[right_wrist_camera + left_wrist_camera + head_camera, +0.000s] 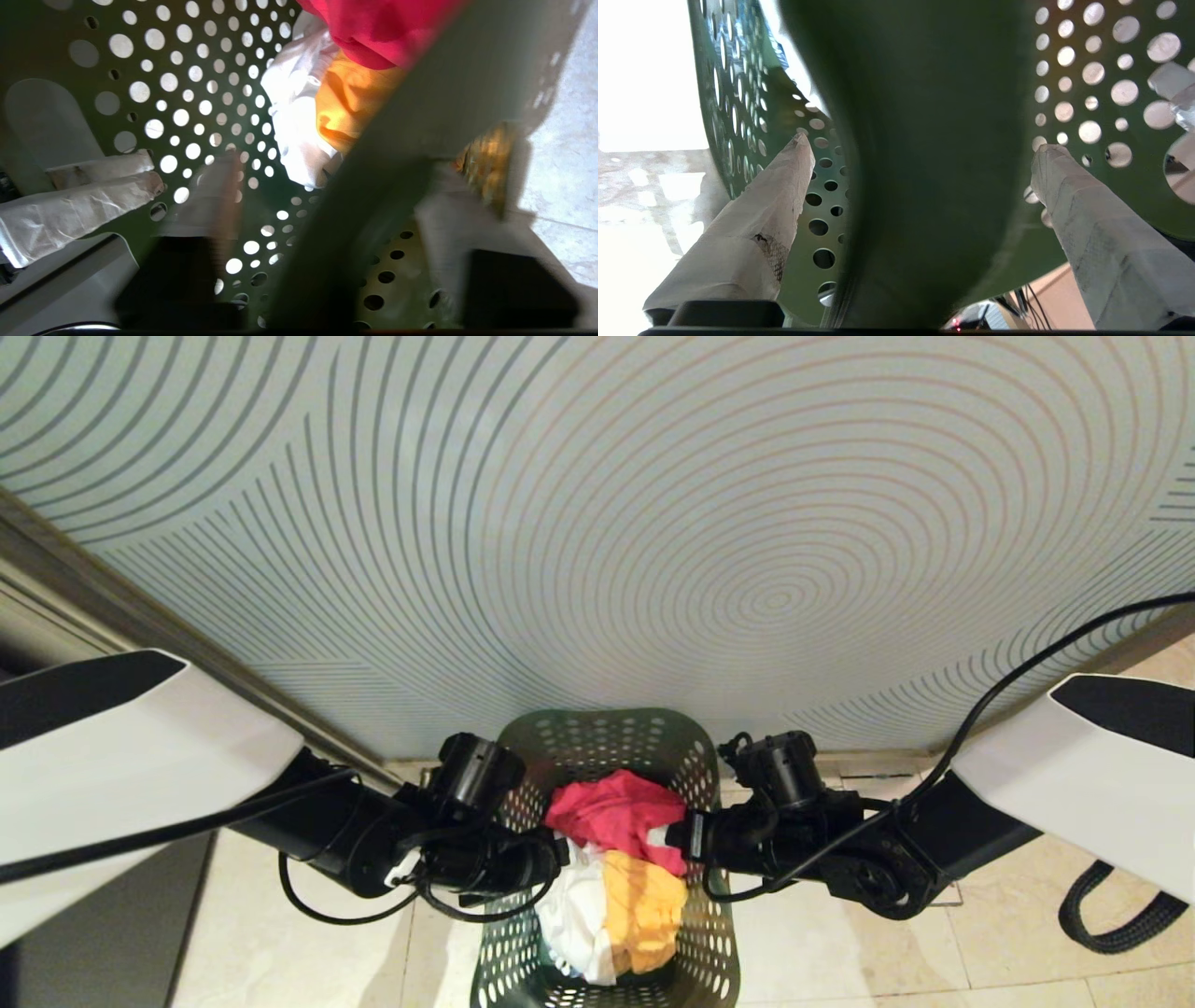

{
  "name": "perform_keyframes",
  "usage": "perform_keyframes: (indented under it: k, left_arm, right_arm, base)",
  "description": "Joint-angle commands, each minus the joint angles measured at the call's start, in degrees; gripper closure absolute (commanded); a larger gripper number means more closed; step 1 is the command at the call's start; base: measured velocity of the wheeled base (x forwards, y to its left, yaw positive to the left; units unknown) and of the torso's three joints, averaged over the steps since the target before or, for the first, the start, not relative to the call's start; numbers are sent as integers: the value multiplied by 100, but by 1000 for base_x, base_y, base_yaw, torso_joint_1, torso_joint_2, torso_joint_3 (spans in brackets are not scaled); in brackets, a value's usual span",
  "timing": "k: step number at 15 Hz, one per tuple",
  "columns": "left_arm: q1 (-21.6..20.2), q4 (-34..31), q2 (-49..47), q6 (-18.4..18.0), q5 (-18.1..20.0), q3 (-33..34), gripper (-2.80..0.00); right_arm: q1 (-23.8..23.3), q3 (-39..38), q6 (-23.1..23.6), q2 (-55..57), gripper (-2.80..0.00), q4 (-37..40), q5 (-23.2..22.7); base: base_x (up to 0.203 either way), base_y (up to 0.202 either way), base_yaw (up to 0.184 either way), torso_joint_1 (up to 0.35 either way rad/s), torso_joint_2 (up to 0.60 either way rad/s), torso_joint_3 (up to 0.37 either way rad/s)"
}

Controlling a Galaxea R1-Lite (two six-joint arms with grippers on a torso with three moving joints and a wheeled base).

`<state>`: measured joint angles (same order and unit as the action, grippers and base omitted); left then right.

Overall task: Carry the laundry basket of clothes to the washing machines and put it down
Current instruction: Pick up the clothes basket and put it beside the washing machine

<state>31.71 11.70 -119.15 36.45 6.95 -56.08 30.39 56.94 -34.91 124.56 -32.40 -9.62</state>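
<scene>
Perforated green plastic laundry basket [695,775]: left pincer [920,154] wide astride its rim; right pincer [327,186] blurred, unclear.

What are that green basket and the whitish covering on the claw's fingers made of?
The laundry basket looks like moulded plastic with a dull sheen: thin, smooth walls punched with even round holes. The left claw's fingers seem wrapped in whitish tape or cloth; it is creased and matte, with a scuffed patch. Which one, I cannot tell.

The dark green perforated plastic laundry basket [695,761] is set on the tiled floor [934,952] before the patterned wall [597,523]. The soft garments [616,873] are piled inside it. The left pincer [920,154] and right pincer [327,186] are placed astride its opposite rims.
</scene>
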Motion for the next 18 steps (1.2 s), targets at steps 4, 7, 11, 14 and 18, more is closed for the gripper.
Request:
perform_keyframes:
  k: [4, 7, 11, 14, 18]
  left_arm:
    - [46, -7, -49, 3, -150, -114, 0]
    - [46, -41, 11, 3, -150, -114, 0]
    - [114, -347, 372, 18, -89, -106, 0]
    - [194, -667, 895, 29, 92, -69, 0]
    - [285, -1633, 1931, 29, 431, -28, 0]
  right_arm:
    - [2, 28, -24, -3, 0, -20, -5]
    - [2, 1, -10, -101, 0, 1, 4]
    - [24, -2, -18, -554, 0, 321, -13]
    - [120, -9, -57, -1011, 0, 560, -20]
    - [422, 10, -145, -2011, 0, 1670, -22]
  base:
    - [0, 0, 0, 0, 0, 0]
    - [0, 0, 0, 0, 0, 0]
    - [0, 0, 0, 0, 0, 0]
    - [0, 0, 0, 0, 0, 0]
    - [0, 0, 0, 0, 0, 0]
